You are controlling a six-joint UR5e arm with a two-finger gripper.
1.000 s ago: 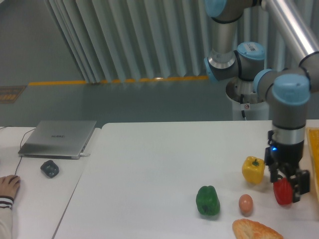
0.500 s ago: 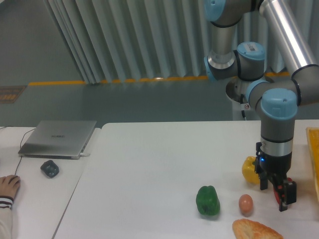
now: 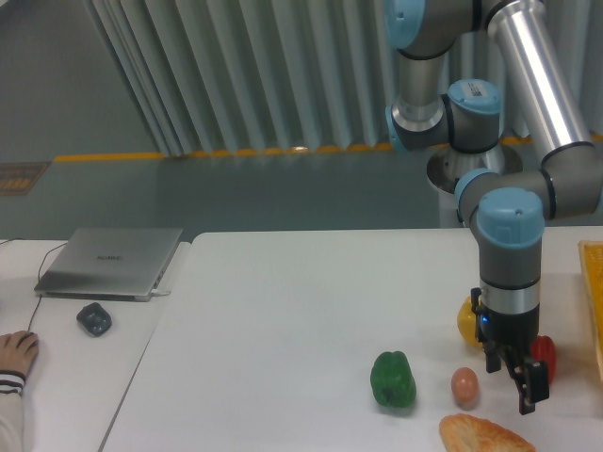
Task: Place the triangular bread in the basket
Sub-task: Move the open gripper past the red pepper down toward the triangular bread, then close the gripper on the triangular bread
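The gripper (image 3: 513,377) hangs well above the table, jaws apart and empty; egg (image 3: 464,384), green pepper (image 3: 393,379) left, red pepper (image 3: 544,356) right

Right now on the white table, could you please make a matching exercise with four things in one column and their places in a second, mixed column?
Things:
1. green bell pepper
2. small tan egg
3. flat golden triangular bread
4. grey closed laptop

Places:
A. bottom edge of the view, below the egg
B. far left, near the back of the table
C. just left of the egg
D. between the green pepper and the gripper

Pairs: 1-C, 2-D, 3-A, 4-B
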